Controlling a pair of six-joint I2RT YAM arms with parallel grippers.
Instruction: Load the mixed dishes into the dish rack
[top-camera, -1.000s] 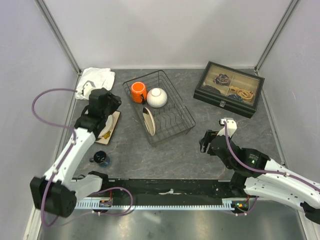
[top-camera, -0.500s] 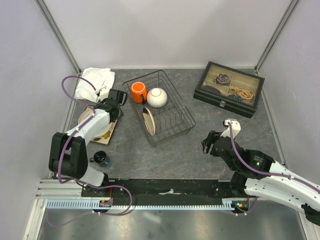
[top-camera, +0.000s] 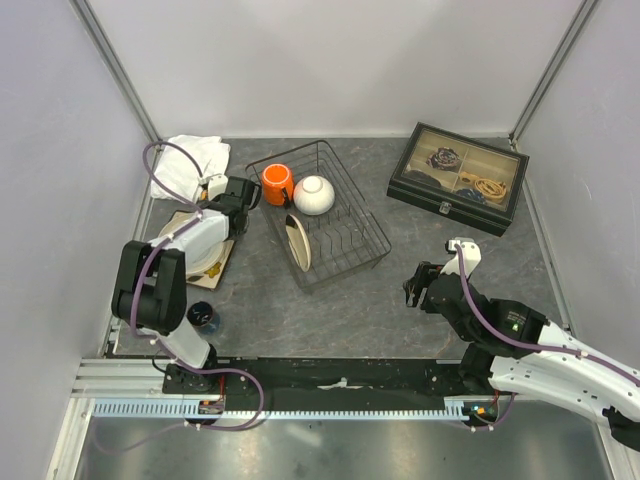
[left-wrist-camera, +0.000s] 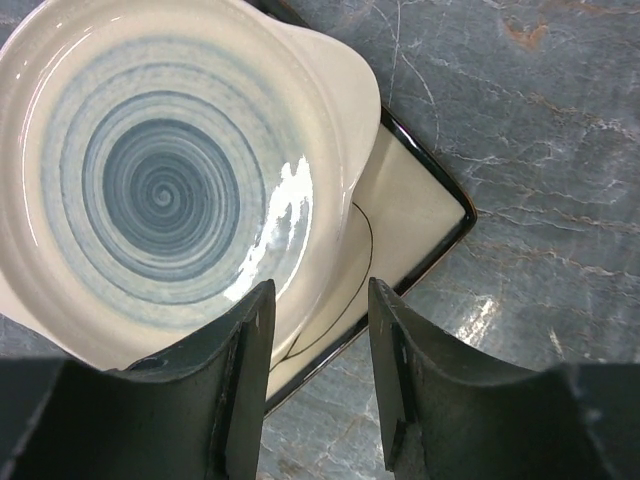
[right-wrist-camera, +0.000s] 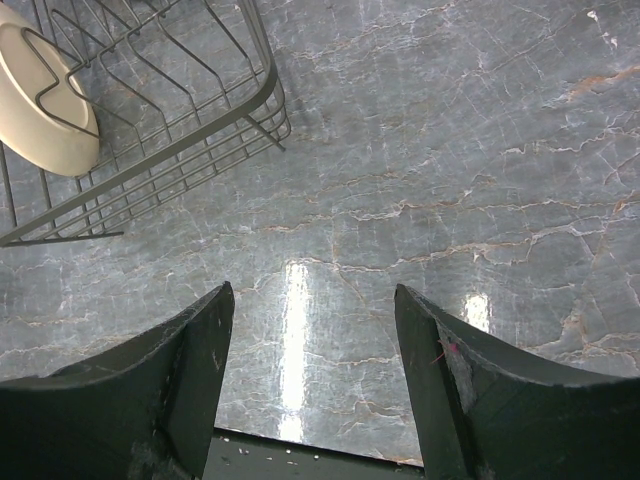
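Observation:
The black wire dish rack stands mid-table. It holds the orange mug, the white bowl and the cream round plate, which stands on edge in the prongs. The square tan plate lies on the table left of the rack, with a cream round dish with a blue spiral lying on it. My left gripper is open and empty above that plate's right edge; it also shows in the top view. My right gripper is open and empty over bare table right of the rack.
A black glass-lidded compartment box sits at the back right. A white folded cloth lies at the back left corner. A small dark cup stands near the left arm's base.
My left arm has folded in and its gripper has come down toward the square tan plate. The right gripper has stayed in place. The dishes have not moved.

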